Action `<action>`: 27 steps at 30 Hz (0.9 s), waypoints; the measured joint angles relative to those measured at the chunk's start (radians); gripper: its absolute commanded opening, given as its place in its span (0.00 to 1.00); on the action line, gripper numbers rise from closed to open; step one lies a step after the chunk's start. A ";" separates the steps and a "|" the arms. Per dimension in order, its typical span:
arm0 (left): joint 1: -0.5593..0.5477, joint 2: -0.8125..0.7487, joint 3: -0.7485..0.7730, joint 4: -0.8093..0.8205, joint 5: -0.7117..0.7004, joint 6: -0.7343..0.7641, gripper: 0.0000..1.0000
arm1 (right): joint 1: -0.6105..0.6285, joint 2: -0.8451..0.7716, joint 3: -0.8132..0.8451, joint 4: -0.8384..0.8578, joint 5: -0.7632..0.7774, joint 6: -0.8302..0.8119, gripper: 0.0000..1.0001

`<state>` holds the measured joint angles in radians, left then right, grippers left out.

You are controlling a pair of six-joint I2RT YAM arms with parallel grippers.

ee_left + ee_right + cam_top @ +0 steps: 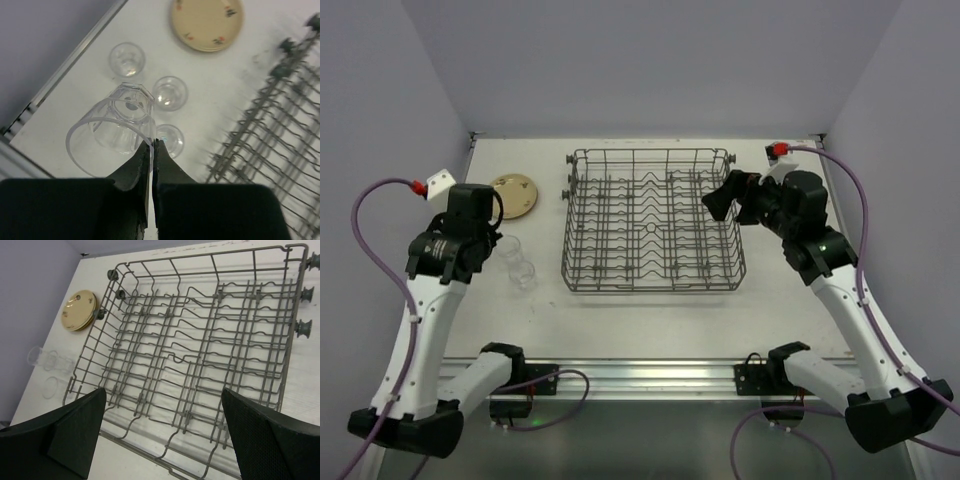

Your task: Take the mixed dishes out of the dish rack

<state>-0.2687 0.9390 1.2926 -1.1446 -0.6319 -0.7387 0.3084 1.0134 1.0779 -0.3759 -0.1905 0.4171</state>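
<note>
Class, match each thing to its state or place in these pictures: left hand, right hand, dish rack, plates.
Things:
1. left hand
2. right hand
3. dish rack
4. plates

States:
A. stacked on the table, left of the rack
B. open, holding nothing
C. shut on the rim of a glass
D. no dishes in it

Pairs: 1-C; 2-B; 3-D; 4-A
</note>
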 measured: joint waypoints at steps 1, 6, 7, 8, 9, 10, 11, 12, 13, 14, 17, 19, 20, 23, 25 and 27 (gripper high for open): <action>0.077 0.018 -0.022 0.009 0.034 0.018 0.00 | 0.000 -0.006 -0.001 -0.006 0.017 -0.005 0.99; 0.370 0.121 -0.115 0.060 0.204 0.064 0.00 | 0.000 -0.036 -0.007 -0.019 0.053 -0.021 0.99; 0.415 0.139 -0.127 0.070 0.229 0.071 0.00 | 0.000 -0.039 -0.007 -0.020 0.053 -0.023 0.99; 0.447 0.151 -0.143 0.087 0.247 0.071 0.00 | 0.000 -0.041 -0.007 -0.021 0.053 -0.025 0.99; 0.467 0.158 -0.164 0.102 0.266 0.072 0.00 | 0.000 -0.041 -0.007 -0.021 0.054 -0.026 0.99; 0.475 0.160 -0.189 0.119 0.286 0.073 0.00 | 0.000 -0.042 -0.007 -0.021 0.054 -0.027 0.99; 0.477 0.161 -0.211 0.131 0.302 0.073 0.00 | 0.000 -0.042 -0.009 -0.021 0.055 -0.027 0.99; 0.478 0.164 -0.238 0.140 0.325 0.073 0.00 | 0.000 -0.045 -0.012 -0.021 0.058 -0.028 0.99; 0.478 0.173 -0.258 0.148 0.342 0.073 0.00 | 0.000 -0.049 -0.016 -0.022 0.060 -0.029 0.99; 0.478 0.183 -0.278 0.160 0.356 0.073 0.00 | 0.000 -0.053 -0.019 -0.023 0.061 -0.030 0.99; 0.479 0.215 -0.345 0.219 0.386 0.076 0.00 | 0.000 -0.059 -0.021 -0.022 0.060 -0.030 0.99; 0.479 0.234 -0.386 0.247 0.398 0.078 0.00 | 0.000 -0.063 -0.022 -0.022 0.060 -0.030 0.99; 0.479 0.243 -0.400 0.256 0.401 0.078 0.00 | 0.000 -0.064 -0.023 -0.022 0.060 -0.030 0.99; 0.481 0.271 -0.424 0.294 0.412 0.079 0.00 | 0.000 -0.066 -0.023 -0.021 0.060 -0.032 0.99; 0.481 0.280 -0.439 0.332 0.422 0.079 0.00 | 0.000 -0.066 -0.023 -0.021 0.060 -0.033 0.99; 0.482 0.280 -0.458 0.367 0.431 0.079 0.00 | 0.000 -0.067 -0.024 -0.022 0.060 -0.034 0.99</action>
<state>0.2131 1.2194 0.8349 -0.7776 -0.2008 -0.6598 0.3084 0.9463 1.0538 -0.3977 -0.1303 0.3836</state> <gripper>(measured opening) 0.021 0.989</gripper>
